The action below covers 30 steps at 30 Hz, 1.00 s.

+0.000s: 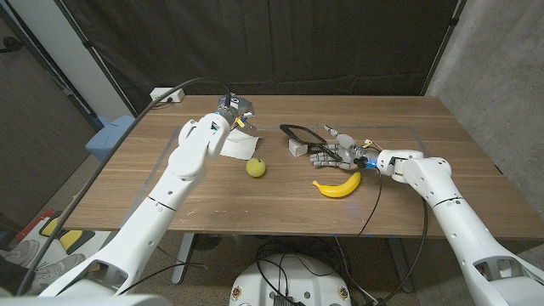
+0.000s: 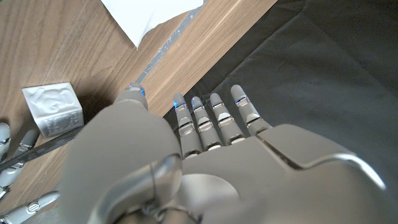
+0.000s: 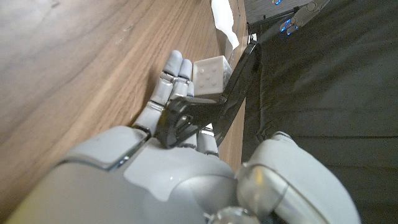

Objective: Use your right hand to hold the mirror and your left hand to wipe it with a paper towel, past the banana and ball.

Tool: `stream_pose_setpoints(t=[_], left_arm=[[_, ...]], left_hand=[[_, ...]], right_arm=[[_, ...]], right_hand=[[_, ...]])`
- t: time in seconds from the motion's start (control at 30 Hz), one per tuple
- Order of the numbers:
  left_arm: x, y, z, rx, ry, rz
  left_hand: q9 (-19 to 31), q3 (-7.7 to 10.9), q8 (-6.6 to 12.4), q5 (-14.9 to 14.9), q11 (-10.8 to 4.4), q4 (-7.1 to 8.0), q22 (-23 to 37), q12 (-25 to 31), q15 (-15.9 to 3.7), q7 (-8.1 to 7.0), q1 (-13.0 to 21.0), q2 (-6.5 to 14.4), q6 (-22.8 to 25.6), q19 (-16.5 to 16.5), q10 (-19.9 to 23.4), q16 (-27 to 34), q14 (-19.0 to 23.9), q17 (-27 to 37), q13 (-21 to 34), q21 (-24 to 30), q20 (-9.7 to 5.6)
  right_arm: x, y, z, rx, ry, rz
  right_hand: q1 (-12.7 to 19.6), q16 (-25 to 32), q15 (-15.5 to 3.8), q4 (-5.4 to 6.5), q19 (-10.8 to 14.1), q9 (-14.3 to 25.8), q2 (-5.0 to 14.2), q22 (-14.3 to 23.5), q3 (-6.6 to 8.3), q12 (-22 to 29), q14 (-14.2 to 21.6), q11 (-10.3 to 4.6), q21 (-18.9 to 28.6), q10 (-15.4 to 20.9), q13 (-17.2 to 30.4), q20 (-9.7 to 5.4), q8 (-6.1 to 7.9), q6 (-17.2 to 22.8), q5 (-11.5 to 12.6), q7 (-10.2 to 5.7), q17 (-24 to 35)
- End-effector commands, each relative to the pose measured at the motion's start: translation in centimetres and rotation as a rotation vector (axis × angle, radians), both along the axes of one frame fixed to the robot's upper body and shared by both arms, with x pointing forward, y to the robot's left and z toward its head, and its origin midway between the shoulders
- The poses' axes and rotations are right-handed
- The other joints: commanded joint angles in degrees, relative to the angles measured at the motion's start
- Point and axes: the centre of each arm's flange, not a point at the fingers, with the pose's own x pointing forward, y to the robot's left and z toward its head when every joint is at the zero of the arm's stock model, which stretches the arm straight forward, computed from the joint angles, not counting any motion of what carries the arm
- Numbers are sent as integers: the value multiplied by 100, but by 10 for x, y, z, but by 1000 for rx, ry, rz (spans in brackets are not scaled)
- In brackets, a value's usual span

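We're opening our right hand at the mirror (image 1: 299, 133) handle, mid-table.
Left hand (image 1: 234, 109) is hovering fingers apart, holding nothing, above the paper towel (image 1: 237, 145); ball (image 1: 256, 167) and banana (image 1: 337, 187) are lying nearer us.

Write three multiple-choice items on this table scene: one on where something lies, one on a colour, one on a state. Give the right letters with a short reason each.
1. Where does the ball lie relative to the banana?
A. On the robot's left of it
B. On the robot's right of it
C. On top of it

2. What colour is the paper towel?
A. Blue
B. White
C. Red

3. What is the right hand doing?
A. Holding the banana
B. Opening at the mirror's black handle
C. Holding the ball

Answers:
1 A, the head view shows the ball towards the left arm.
2 B, it is white on the brown wood.
3 B, the right wrist view shows the fingers straight and the thumb away from the handle.
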Motion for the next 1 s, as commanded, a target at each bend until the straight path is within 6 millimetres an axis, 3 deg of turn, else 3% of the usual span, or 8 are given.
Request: stream_pose_setpoints(t=[0.03,0.2,0.3,0.37,0.47,0.77,0.87,1.0], left_arm=[[-5,6,-1,4,-16,-9],[-7,8,-1,10,-20,-19],[-8,11,-1,8,-26,-27],[-9,14,-1,5,-33,-31],[-11,19,-1,-1,-43,-38],[-16,34,-2,-35,-78,-63],[-16,36,-2,-38,-81,-61],[-15,39,-1,-42,-85,-63]], left_hand=[[10,13,-21,13,-41,-22,16,38,-231,-18,-6,7,-5,0,16,52,-13,4,12,-13,-5],[10,2,-22,12,-45,-21,16,38,-238,-22,-4,5,-6,6,12,57,-12,-13,4,-25,-2],[9,-2,-20,11,-45,-21,16,42,-242,-26,-3,4,1,10,19,58,-12,-19,2,-29,-7],[9,-6,-22,11,-43,-19,16,41,-240,-26,-4,4,-4,8,16,59,-13,-26,-1,-35,-1],[9,-14,-22,11,-51,-16,17,47,-242,-15,-6,3,-5,10,29,64,-9,-35,-4,-43,-2],[9,-48,-15,6,-51,5,18,56,-252,-23,-35,-5,19,19,49,71,-9,-64,-15,-67,-2],[8,-61,-21,5,-56,12,18,53,-253,-19,-45,-10,8,16,40,73,-10,-74,-19,-78,9],[8,-72,-22,4,-59,18,18,53,-240,-22,-52,-11,5,18,40,73,-18,-85,-22,-87,13]], right_arm=[[-13,-18,-4,38,17,-57],[-20,-22,-5,55,8,-96],[-25,-22,-6,88,-3,-122],[-28,-23,-6,101,-14,-144],[-32,-24,-4,117,-33,-171],[-47,-35,2,182,-113,-281],[-50,-38,3,227,-143,-305],[-54,-43,4,292,-196,-337]], right_hand=[[-52,-65,473,-47,-228,-13,75,17,-60,-30,-801,-2,-383,-415,-167,188,-7,-294,22,331,-117],[-171,-82,603,-85,-623,-34,142,26,-170,-30,-1549,0,-1002,-1106,-375,472,-4,-769,24,330,-245],[-315,-22,613,-240,-465,-48,287,81,-431,81,-1897,-4,-1949,-1644,-438,588,73,-1093,40,326,-293],[-330,-63,624,-434,-325,-44,451,116,-690,71,-2157,-2,-2869,-1847,-440,601,71,-1235,42,323,-302],[-347,-64,623,-541,-231,-46,574,155,-887,96,-2336,-2,-3628,-1942,-439,603,80,-1302,50,322,-306],[-336,-74,624,-556,-606,-44,634,185,-899,103,-2497,-5,-3812,-2006,-440,513,95,-1268,27,274,-305],[-320,-71,622,-561,-702,-45,651,190,-882,119,-2498,-7,-3828,-1966,-439,207,100,-1248,20,252,-304],[-298,-72,611,-570,-752,-46,671,189,-863,126,-2503,-7,-3835,-1942,-439,32,102,-1234,18,251,-305]])
